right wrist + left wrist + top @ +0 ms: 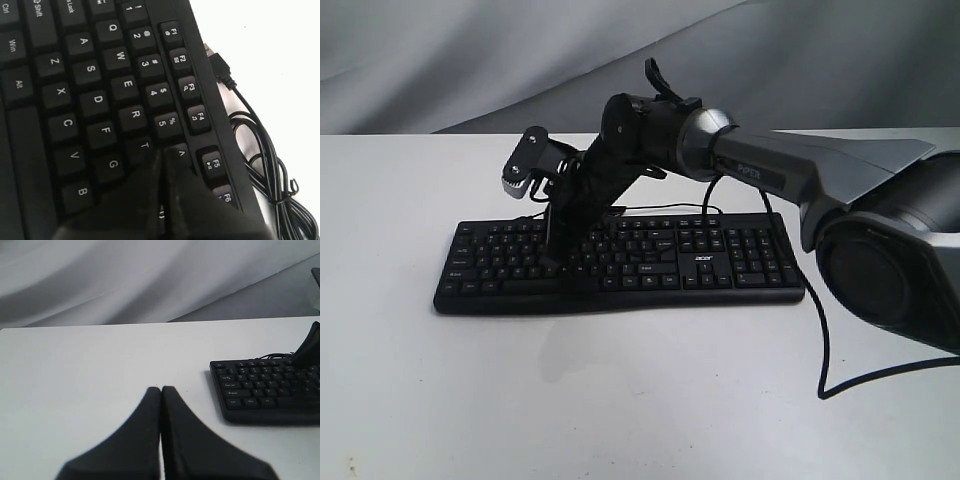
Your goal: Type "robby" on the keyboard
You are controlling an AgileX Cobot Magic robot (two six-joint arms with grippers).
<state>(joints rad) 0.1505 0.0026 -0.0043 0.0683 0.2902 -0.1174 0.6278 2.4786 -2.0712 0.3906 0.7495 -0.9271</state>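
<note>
The right gripper point(161, 152) has its two black fingers pressed flat together, with no gap and nothing held between them. Its joined tip comes down on the letter block of the keyboard point(90, 100), where the T key meets the 5 and 6 keys of the number row. The tip covers that spot, so I cannot tell whether it presses a key or only sits just above one. In the exterior view this gripper point(553, 258) slants down onto the left half of the keyboard point(703, 262). It hangs from the right arm point(770, 165), which reaches in from the right and crosses above the number pad and the middle keys.

The left gripper point(161, 389) is narrow too, its fingers meeting along their full length with nothing gripped. It hovers over bare table point(75, 380), well apart from the keyboard point(260, 390), whose left end is the part nearest to it. The exterior view does not show this gripper.

The keyboard lies flat in the middle of the white table point(620, 400), its long side running left to right. The number pad is at the right end and a white logo sits near the arrow keys. A thin black cable point(260, 155) leaves the far edge and lies in loose loops on the table just behind it. A thicker black cable point(823, 330) hangs from the arm and trails over the table right of the keyboard. Grey cloth point(470, 60) forms the backdrop beyond the far edge.
</note>
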